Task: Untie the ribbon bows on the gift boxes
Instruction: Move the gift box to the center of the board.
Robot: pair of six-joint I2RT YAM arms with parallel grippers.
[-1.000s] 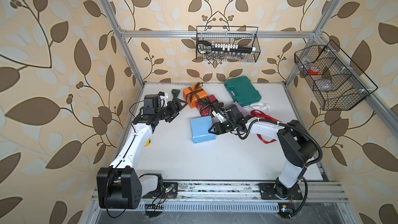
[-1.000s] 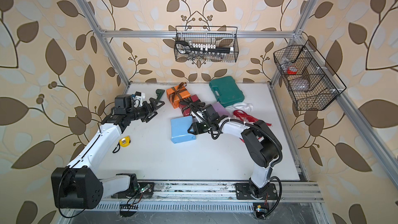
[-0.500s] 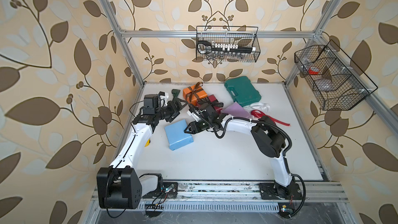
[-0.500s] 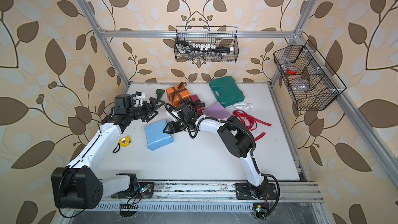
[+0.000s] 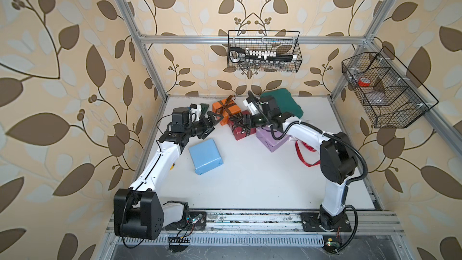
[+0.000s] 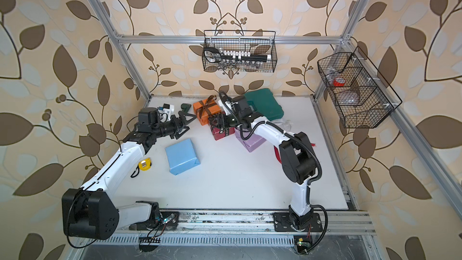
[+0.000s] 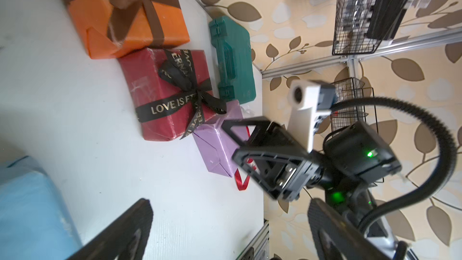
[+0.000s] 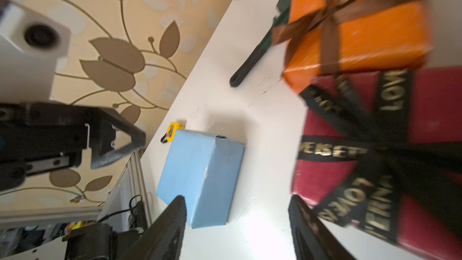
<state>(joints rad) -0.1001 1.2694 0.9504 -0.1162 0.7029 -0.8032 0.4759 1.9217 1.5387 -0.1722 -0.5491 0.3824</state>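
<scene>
A black lettered bow on the dark red box, far centre of the counter, lies just beside the right fingers, parted and empty; the wide-open, empty left fingers hover farther left.

Dark green plastic tool case at rear of white worktop; small yellow tape measure (black loop attached) lies well apart.

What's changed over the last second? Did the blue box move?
Yes. The right gripper slid the light blue box toward the left gripper, let it go and drew back over the dark red box, jaws open. The left gripper stayed open in place; the orange box did not move.
</scene>
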